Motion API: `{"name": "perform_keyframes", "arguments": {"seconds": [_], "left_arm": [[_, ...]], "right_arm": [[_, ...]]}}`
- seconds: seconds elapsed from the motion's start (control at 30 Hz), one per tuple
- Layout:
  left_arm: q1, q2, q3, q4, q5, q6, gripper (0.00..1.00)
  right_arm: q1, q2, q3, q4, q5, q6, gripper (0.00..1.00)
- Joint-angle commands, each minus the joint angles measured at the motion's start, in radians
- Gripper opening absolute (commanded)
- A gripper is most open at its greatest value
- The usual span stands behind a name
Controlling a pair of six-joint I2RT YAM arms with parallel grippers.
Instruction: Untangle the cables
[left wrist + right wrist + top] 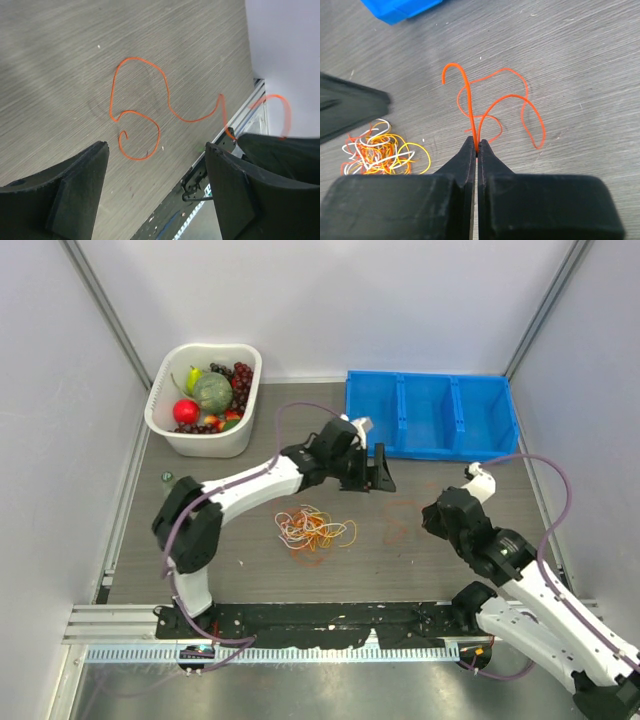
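A fist-sized tangle of orange, yellow and white cables (313,530) lies on the table in front of the arms, and shows low on the left in the right wrist view (379,152). One orange cable (492,100) is apart from it. My right gripper (477,146) is shut on this cable, with two strands pinched at its tips and the rest looping onto the table. My left gripper (156,150) is open above the same curly orange cable (137,112), and nothing is between its fingers. From above, the left gripper (380,473) hangs right of and beyond the tangle and the right gripper (432,516) sits further right.
A white basket (163,400) of fruit stands at the back left. A blue three-compartment bin (430,415) stands at the back right, just beyond the left gripper. A black rail (320,618) runs along the table's near edge. White walls enclose the sides.
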State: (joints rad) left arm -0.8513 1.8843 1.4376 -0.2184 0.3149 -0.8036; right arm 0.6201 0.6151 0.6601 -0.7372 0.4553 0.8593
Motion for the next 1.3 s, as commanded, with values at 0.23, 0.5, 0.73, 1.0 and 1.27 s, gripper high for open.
{"name": "perform_keyframes", "arguments": {"seconds": [0.23, 0.5, 0.73, 1.0, 1.27], "left_arm": [[0.216, -0.379, -0.065, -0.110, 0.069, 0.162, 0.82], [0.228, -0.410, -0.100, -0.188, -0.002, 0.325, 0.82], [0.227, -0.462, -0.082, -0.196, 0.108, 0.304, 0.82], [0.227, -0.521, -0.177, -0.145, 0.116, 0.313, 0.82], [0.225, -0.560, -0.227, -0.137, 0.050, 0.369, 0.82]], "right_arm": [[0.001, 0.360, 0.030, 0.214, -0.227, -0.183, 0.10], [0.000, 0.521, 0.084, 0.194, -0.231, -0.226, 0.44], [0.001, 0.558, 0.099, 0.142, -0.142, -0.235, 0.72], [0.000, 0.675, 0.099, 0.229, -0.176, -0.285, 0.72], [0.013, 0.718, 0.073, 0.398, -0.138, -0.345, 0.70]]}}
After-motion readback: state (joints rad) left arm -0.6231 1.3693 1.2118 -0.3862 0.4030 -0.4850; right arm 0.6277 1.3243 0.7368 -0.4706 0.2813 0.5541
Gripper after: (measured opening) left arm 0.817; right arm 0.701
